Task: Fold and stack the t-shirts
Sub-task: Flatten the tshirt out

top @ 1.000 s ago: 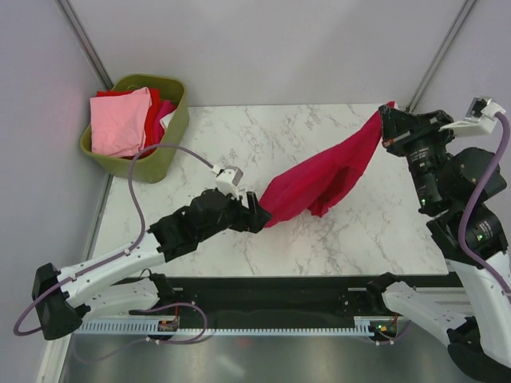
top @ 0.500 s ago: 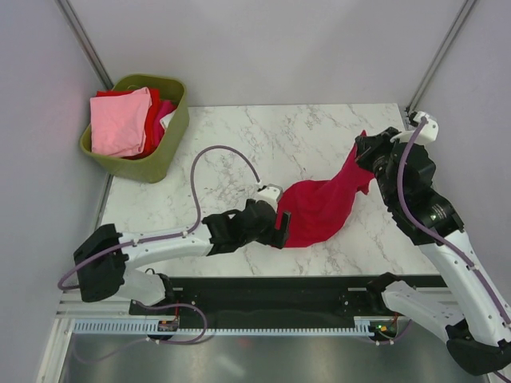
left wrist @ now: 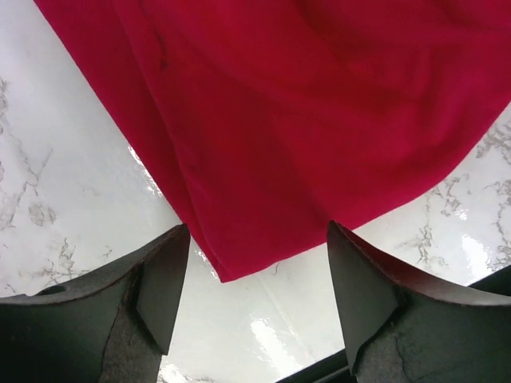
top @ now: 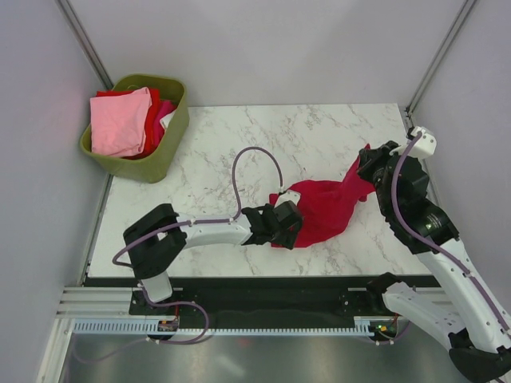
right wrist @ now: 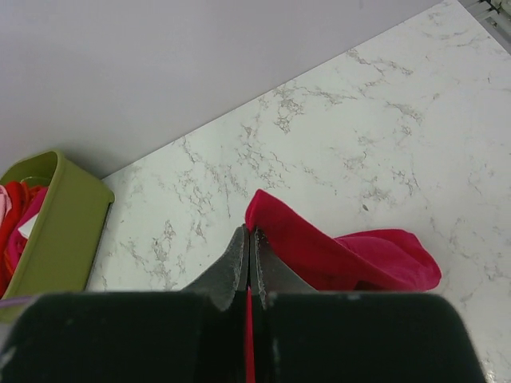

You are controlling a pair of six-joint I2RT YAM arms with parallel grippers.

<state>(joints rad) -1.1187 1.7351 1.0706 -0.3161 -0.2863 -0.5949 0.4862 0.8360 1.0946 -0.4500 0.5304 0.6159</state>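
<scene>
The crimson t-shirt [top: 329, 209] is lying bunched on the marble table [top: 263, 136], toward 4 o'clock from the table's middle in the top view, with one end rising toward 2 o'clock into the right hand [top: 369, 166]. The right hand is pinching that raised end with its fingers pressed fully together, and a sliver of red cloth is showing between them in its wrist view. The left hand [top: 287, 226] is facing the shirt's 8 o'clock end, its fingers [left wrist: 164, 275] standing wide apart and gripping nothing. A corner of the hem is pointing into the gap between them without touching either. The olive-green basket [top: 172, 136] is sitting on the table's 10 o'clock corner, holding the light pink t-shirt [top: 120, 121] on top of red and magenta ones.
</scene>
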